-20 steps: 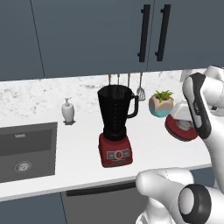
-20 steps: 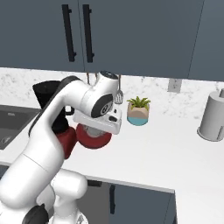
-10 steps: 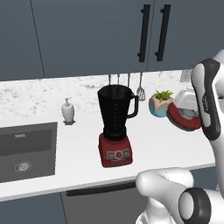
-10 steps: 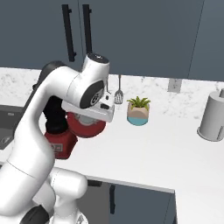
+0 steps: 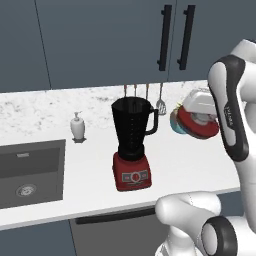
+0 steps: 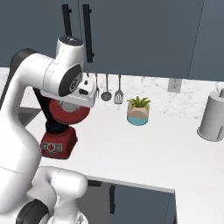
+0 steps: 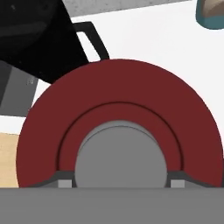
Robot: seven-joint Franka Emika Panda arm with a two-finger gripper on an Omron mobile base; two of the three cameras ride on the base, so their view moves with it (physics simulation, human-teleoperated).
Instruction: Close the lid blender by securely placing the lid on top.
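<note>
Tool: the tool (image 5: pixel 200 119) hangs in the air to the right of the blender, clamped on the lid by its grey knob; in the hand view its tips sit against both sides of that knob.
Lid: the lid (image 5: pixel 199 124) is a red disc held off the table, tilted, about level with the jar's upper half (its knob fills the lower middle of the hand view (image 7: pixel 120 155)).
Blender: the blender (image 5: pixel 131 145) stands upright on the table (image 5: pixel 180 160), black jar on a red base, handle toward the tool; its mouth is open, with no lid on it.
Lid to blender: apart, the lid beside the jar's handle, not over the mouth.
Nearby: a white soap dispenser (image 5: pixel 77 126) left of the blender, a sink (image 5: pixel 30 172) further left, a small potted plant (image 6: pixel 138 111) and hanging utensils (image 6: pixel 112 89) at the back wall.
</note>
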